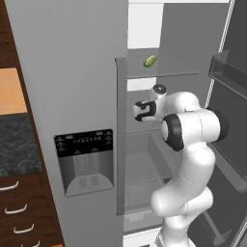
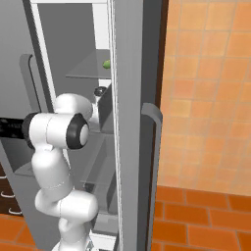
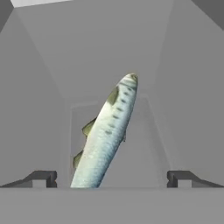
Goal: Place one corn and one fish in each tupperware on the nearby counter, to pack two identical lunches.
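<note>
A slim silvery fish [image 3: 107,131] lies on a grey fridge shelf, pointing away from me and slightly right. My gripper [image 3: 111,180] is open, and its fingertips [image 3: 43,178] stand wide apart on either side of the fish's near end without touching it. My hand [image 1: 144,110] reaches into the open fridge at mid height. One corn [image 1: 150,61] rests on the glass shelf above it, and this corn [image 2: 106,63] shows as a small green-yellow spot from the right. A strip of the black counter [image 1: 17,144] shows at far left. The tupperware is out of view.
The shut fridge door with its dispenser panel [image 1: 84,161] stands close on the left of my arm. The open door with shelf bins [image 1: 226,72] hangs on the right. A door edge and handle [image 2: 154,147] block much of the right base view. Drawers [image 1: 14,207] sit under the counter.
</note>
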Controlling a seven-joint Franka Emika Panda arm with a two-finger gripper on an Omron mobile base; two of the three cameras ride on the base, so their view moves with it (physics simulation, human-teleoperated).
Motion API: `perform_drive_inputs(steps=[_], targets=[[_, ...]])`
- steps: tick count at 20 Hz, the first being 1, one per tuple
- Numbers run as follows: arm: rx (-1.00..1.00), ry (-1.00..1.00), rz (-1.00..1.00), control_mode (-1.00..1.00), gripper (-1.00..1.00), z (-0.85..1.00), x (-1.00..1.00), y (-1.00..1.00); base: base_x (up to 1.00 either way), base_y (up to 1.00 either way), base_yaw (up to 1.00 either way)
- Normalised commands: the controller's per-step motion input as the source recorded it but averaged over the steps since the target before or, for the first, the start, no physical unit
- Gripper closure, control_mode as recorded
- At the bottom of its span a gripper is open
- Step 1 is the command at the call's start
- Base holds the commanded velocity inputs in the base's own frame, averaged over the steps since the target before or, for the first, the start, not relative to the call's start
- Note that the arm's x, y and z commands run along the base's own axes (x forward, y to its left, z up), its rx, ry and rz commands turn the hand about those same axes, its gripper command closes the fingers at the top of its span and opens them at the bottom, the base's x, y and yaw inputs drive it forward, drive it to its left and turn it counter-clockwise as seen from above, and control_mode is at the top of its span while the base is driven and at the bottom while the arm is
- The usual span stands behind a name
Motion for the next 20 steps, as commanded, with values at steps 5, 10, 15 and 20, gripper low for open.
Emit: perform_drive_inputs(steps=[5,10,15,20], targets=[[0.00,0.03,0.00,-1.00,-1.00,-0.35,0.68,0.00,0.00,0.00,0.00],[0.00,0.03,0.00,-1.00,-1.00,-0.40,0.51,-0.01,0.00,0.00,0.00],[0.00,0.15,0.00,-1.00,1.00,-0.78,-0.12,-0.16,0.00,0.00,0.00],[0.00,0.12,0.00,-1.00,1.00,-0.88,-0.84,-0.07,0.00,0.00,0.00]])
